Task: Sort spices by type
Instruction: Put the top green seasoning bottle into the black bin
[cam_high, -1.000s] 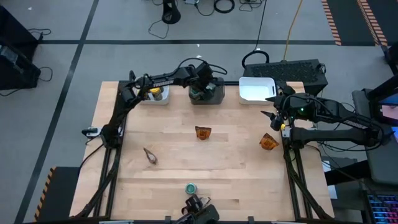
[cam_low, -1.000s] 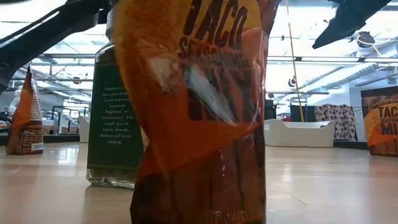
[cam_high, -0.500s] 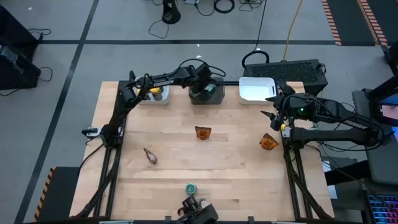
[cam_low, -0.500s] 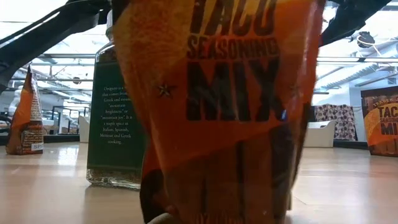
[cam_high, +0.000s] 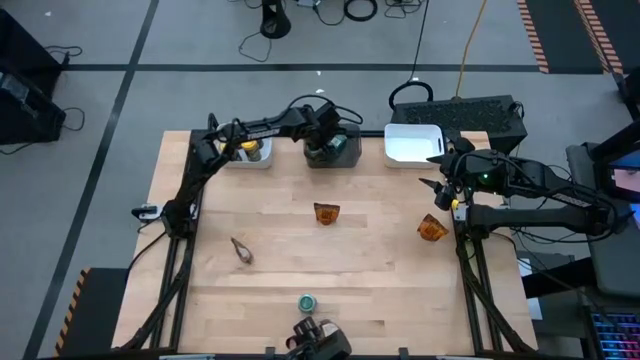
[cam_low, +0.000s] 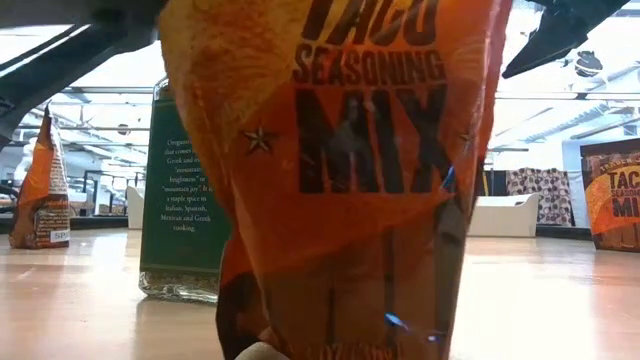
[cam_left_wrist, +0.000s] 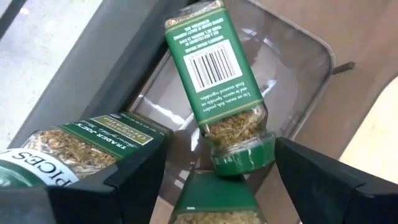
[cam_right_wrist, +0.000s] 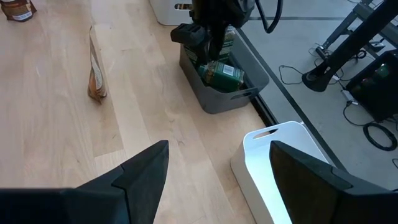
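Since a moment ago the crinkly orange taco packet (cam_low: 340, 170) up against the low camera has turned its printed face square on; nothing else on the pale wooden table (cam_high: 270, 290) has shifted. The left gripper (cam_high: 322, 128) hangs over the dark grey bin (cam_high: 345, 150), fingers apart and empty, above glass green-lidded herb jars (cam_left_wrist: 217, 81) (one lying tilted). The right gripper (cam_high: 432, 170) waits open beside the glossy white bin (cam_high: 414, 143). Three packets (cam_high: 326, 213) and a green-lidded jar (cam_high: 307, 301) stand loose; a yellow-lidded jar (cam_high: 248, 147) sits in the far-left white bin (cam_high: 262, 160).
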